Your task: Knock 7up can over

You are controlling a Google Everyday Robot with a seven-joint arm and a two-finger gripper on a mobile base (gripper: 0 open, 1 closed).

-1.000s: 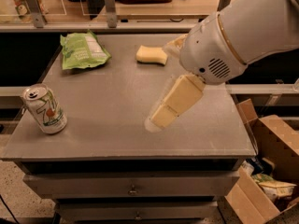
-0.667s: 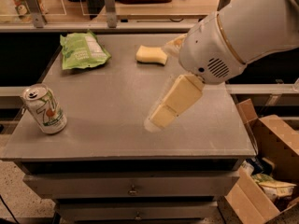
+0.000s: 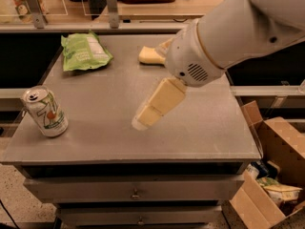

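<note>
A thick white robot arm (image 3: 238, 27) has a smooth, rounded shell. Its wrist housing (image 3: 195, 56) is a white drum with a small patch of vent holes, a thin tan seam ring and a few dark screw dots. The gripper (image 3: 143, 119), blocky and pale cream-yellow, is above the middle of the grey table (image 3: 214, 128).
</note>
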